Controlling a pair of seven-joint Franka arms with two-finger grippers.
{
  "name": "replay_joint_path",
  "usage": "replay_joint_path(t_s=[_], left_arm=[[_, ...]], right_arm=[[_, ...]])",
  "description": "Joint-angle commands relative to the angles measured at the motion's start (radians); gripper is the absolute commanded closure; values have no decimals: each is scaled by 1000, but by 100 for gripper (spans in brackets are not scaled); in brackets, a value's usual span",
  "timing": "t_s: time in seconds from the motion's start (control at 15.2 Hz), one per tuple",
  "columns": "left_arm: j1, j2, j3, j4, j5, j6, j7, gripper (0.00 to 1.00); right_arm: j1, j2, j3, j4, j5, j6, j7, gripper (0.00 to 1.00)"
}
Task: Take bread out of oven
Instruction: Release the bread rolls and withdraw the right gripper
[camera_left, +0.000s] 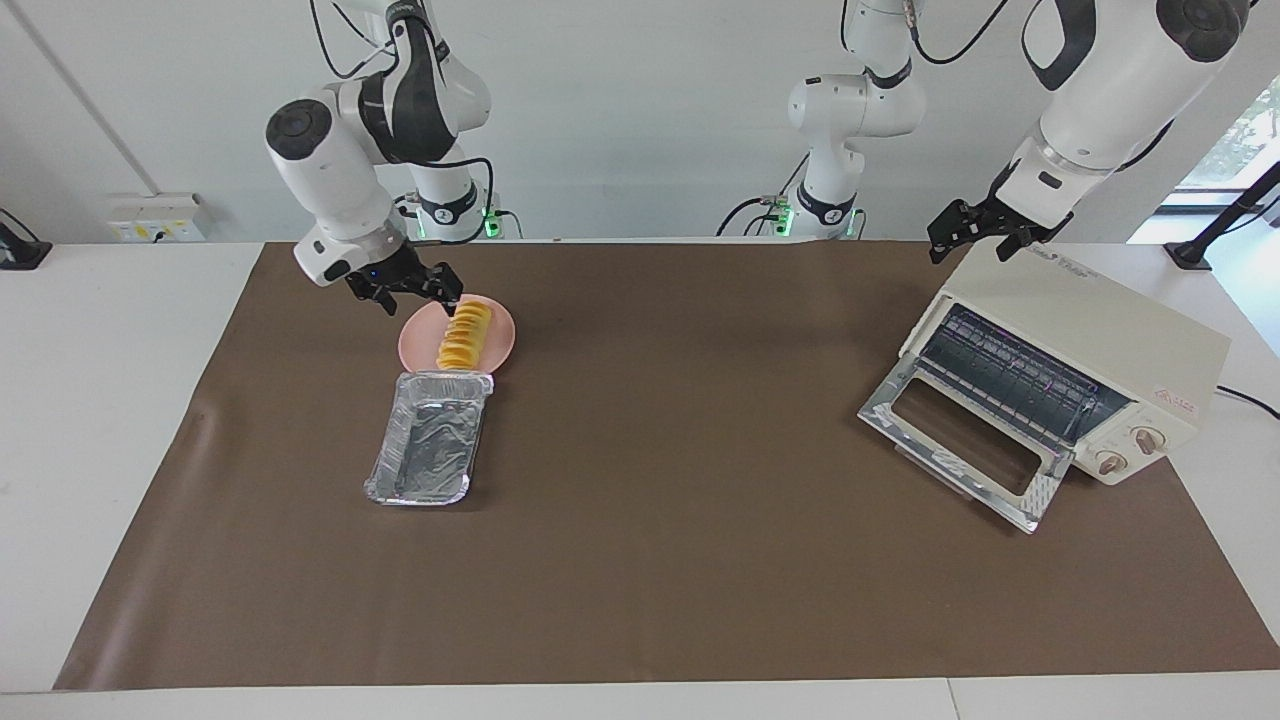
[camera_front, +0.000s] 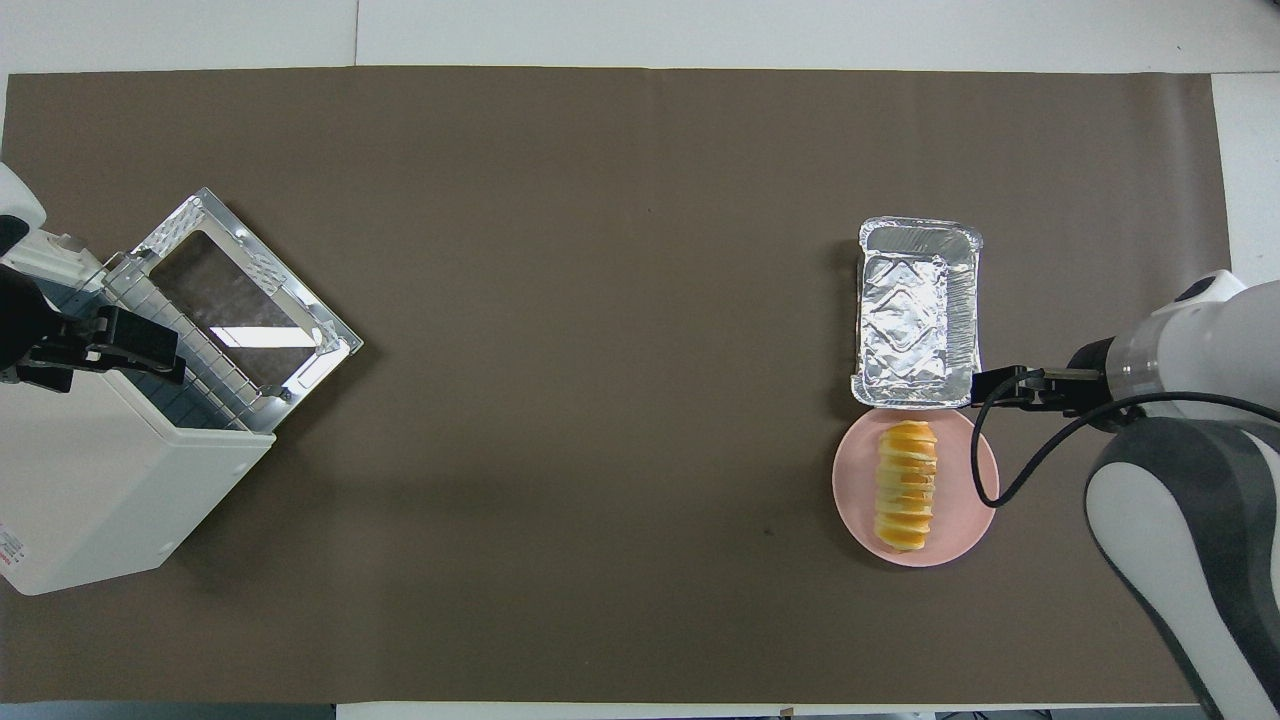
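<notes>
The bread (camera_left: 463, 337) (camera_front: 905, 485), a ridged orange-yellow loaf, lies flat on the round pink plate (camera_left: 503, 347) (camera_front: 852, 492) with nothing holding it. My right gripper (camera_left: 415, 298) (camera_front: 990, 388) hangs open and empty just off the plate's rim, on the side toward the right arm's end of the table. The cream-white oven (camera_left: 1090, 330) (camera_front: 100, 490) stands at the left arm's end, its glass door (camera_left: 965, 445) (camera_front: 240, 300) folded down and its wire rack bare. My left gripper (camera_left: 970, 248) (camera_front: 150, 347) waits open over the oven's top corner.
A crinkled silver foil tray (camera_left: 428, 450) (camera_front: 917, 312) lies right beside the plate, farther from the robots. A brown mat (camera_left: 680, 480) covers the table between the plate and the oven. A black cable loops from the right wrist over the plate's edge.
</notes>
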Motion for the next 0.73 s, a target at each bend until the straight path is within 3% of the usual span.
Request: replay_joint_path(t_s=[0.0,0.26,0.66], left_arm=[[10,-16,-8,-13,14,14,3,0],[10,-16,-8,-13,14,14,3,0],[10,-16,-8,-13,14,14,3,0]], right_arm=[[-31,63,7,167,-65,-84,-49,0],[-48,199,5,494,-98,-297,-66,0],[-48,213,2,531,-125,-331,-70,0]])
